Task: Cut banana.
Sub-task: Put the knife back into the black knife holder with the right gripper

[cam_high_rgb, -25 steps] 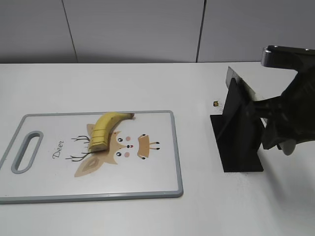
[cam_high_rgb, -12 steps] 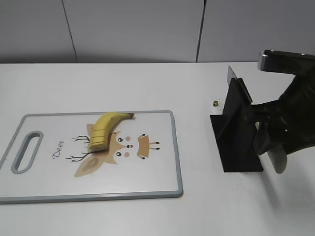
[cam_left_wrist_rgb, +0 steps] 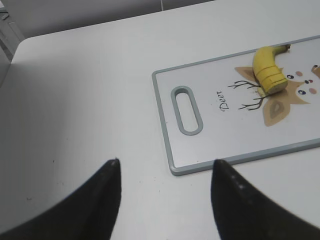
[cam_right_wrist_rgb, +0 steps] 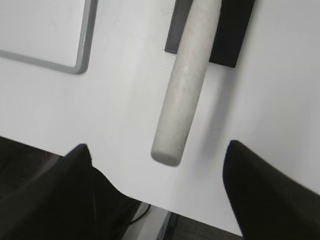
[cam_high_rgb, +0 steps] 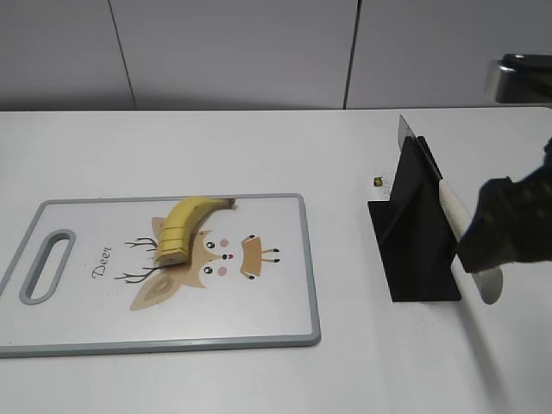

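Left gripper [cam_left_wrist_rgb: 165,172]: jaws spread wide, empty, low in the frame above bare table [cam_left_wrist_rgb: 75,100]. Banana [cam_high_rgb: 184,227]: partly sliced, lying left of centre on the deer-print cutting board [cam_high_rgb: 259,319]. Knife [cam_high_rgb: 448,216]: resting in a black stand [cam_high_rgb: 414,241], centre-right. Right gripper [cam_right_wrist_rgb: 160,155]: fingers apart, flanking the white handle [cam_right_wrist_rgb: 185,90] without touching.

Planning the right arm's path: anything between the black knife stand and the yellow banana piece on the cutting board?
Exterior view: between the black knife stand and yellow banana piece lie only the white cutting board's grey-rimmed right edge and bare table.
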Tool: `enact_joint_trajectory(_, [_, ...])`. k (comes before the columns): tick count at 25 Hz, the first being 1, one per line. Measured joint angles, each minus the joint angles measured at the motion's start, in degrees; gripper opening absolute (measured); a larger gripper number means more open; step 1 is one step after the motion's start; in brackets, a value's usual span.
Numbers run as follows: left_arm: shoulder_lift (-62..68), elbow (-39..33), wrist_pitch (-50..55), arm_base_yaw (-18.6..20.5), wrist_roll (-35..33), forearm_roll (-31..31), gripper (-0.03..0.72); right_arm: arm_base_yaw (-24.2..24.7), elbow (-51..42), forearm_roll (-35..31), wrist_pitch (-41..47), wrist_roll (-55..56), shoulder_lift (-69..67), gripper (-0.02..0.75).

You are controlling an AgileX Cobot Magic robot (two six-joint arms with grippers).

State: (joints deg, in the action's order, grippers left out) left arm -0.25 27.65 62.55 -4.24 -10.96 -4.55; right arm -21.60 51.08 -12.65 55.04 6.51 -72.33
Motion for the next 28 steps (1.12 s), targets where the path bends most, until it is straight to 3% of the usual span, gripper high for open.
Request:
enact_joint_trajectory(14, [0.0, 0.0, 0.0, 0.0, 0.0, 0.0, 0.551, 0.0, -19.4, 2.8, -0.7, -12.6, 34.9, 0.603])
enact_joint_trajectory(28, [0.0, 0.0, 0.0, 0.0, 0.0, 0.0, 0.550, 0.0, -22.3, 2.9, 4.2, -14.6, 61.8, 0.593])
